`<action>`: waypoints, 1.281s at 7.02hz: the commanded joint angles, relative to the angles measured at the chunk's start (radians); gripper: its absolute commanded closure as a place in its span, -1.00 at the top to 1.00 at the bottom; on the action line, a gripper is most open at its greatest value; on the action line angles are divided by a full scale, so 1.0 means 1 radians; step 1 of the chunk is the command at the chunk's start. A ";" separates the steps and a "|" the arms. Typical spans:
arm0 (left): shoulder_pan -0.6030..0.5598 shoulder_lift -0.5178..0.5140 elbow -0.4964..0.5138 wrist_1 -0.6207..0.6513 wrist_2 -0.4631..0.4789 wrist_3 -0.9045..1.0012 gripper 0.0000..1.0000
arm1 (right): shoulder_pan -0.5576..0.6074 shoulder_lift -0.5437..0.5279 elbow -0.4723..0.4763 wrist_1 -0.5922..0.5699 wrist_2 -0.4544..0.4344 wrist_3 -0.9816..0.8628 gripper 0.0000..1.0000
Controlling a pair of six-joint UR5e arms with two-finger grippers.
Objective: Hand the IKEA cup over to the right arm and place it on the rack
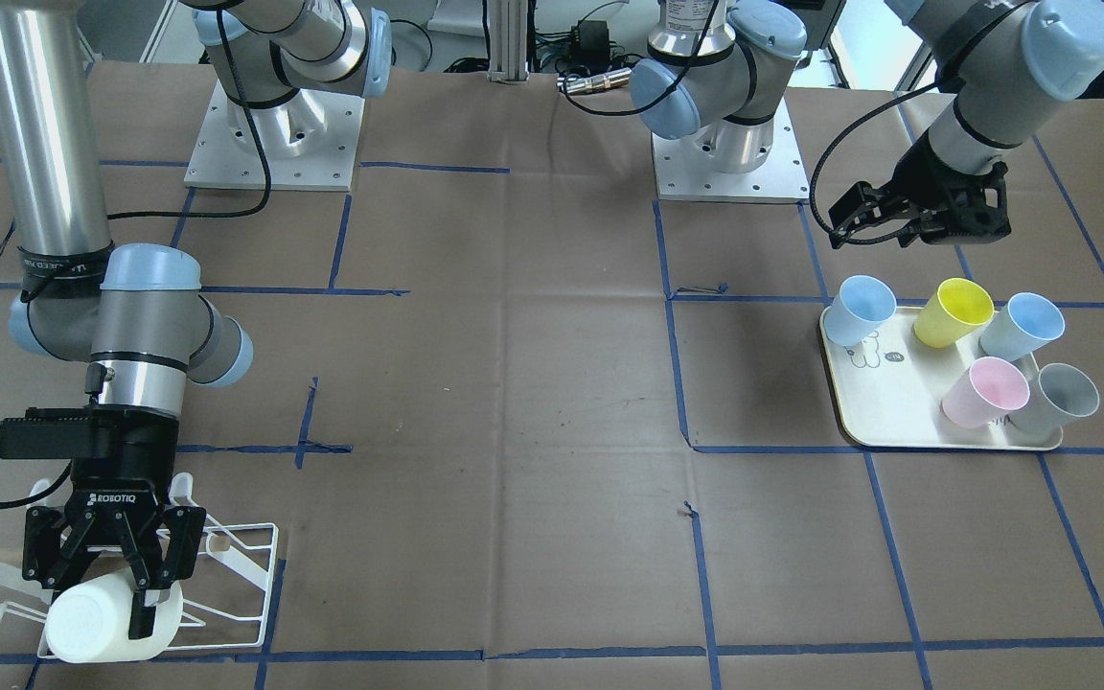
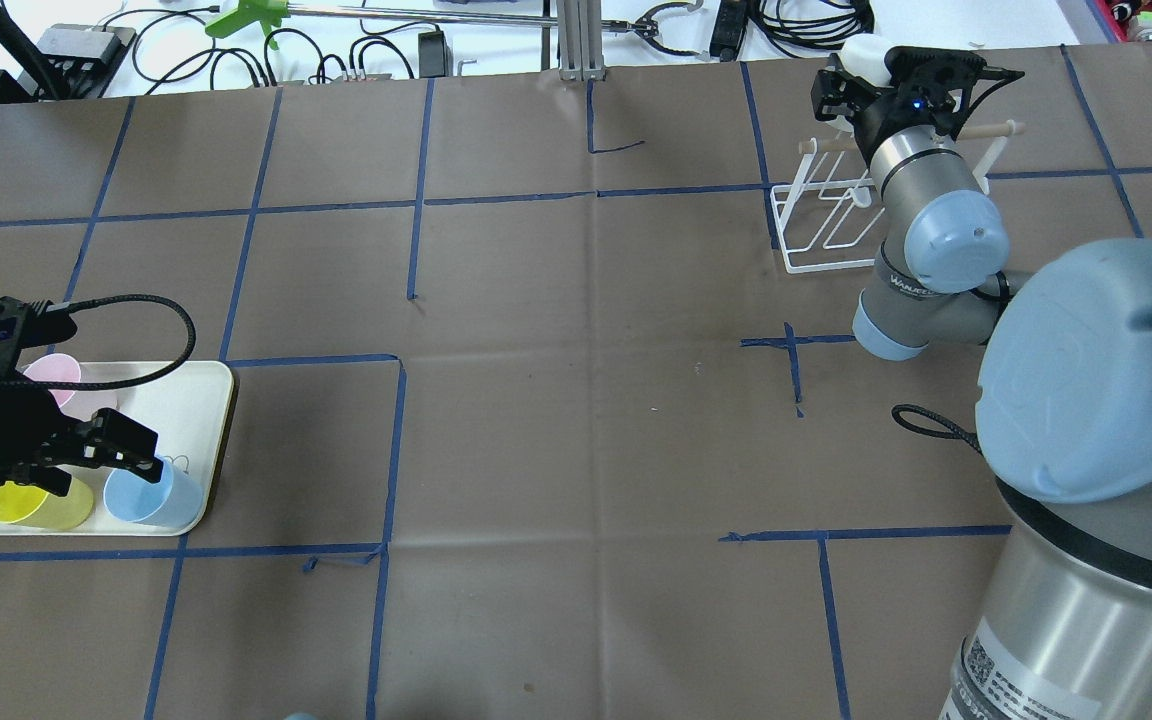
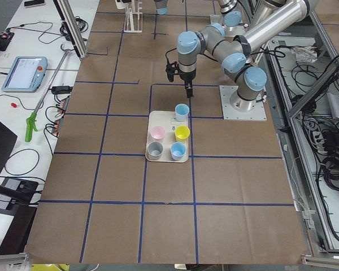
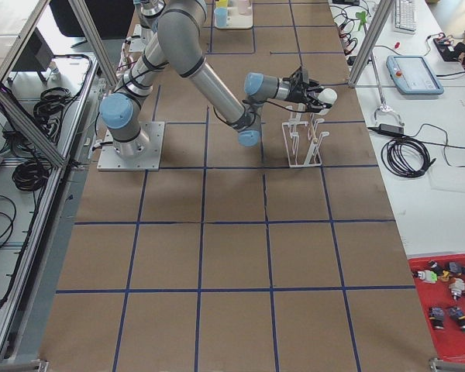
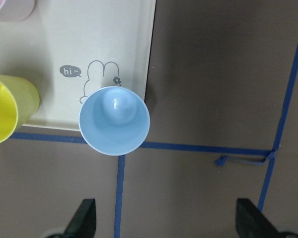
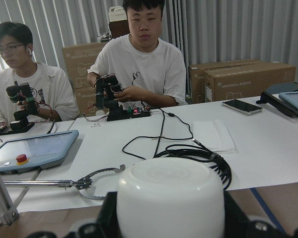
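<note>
My right gripper (image 1: 102, 596) is shut on a white IKEA cup (image 1: 103, 623) and holds it on its side, base towards the operators' side, over the outer end of the white wire rack (image 1: 247, 565). The cup fills the bottom of the right wrist view (image 6: 171, 198). I cannot tell whether it touches a prong. The rack with its wooden dowel also shows in the overhead view (image 2: 826, 235). My left gripper (image 2: 86, 460) is open and empty, hovering over the near edge of the cream tray (image 2: 208, 405), just above a pale-blue cup (image 5: 114, 120).
The tray (image 1: 883, 407) holds two pale-blue cups, a yellow cup (image 1: 953, 311), a pink cup (image 1: 985, 391) and a grey cup (image 1: 1055, 398). Brown paper with blue tape lines covers the table. Two operators sit behind a white bench with cables beyond the rack.
</note>
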 commanded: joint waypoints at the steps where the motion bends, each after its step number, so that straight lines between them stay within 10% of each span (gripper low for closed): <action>1: 0.000 -0.050 -0.115 0.178 0.001 0.000 0.97 | 0.001 -0.001 0.020 0.000 0.004 0.000 -0.18; 4: 0.000 -0.140 -0.138 0.271 0.001 0.000 0.96 | 0.014 -0.001 0.017 0.008 0.009 0.011 0.98; 7: 0.000 -0.162 -0.140 0.277 0.004 0.005 0.93 | 0.013 -0.012 0.017 0.011 0.007 0.008 0.99; 9: 0.000 -0.180 -0.131 0.282 0.071 0.006 0.09 | 0.013 -0.059 0.012 0.064 0.001 0.003 0.99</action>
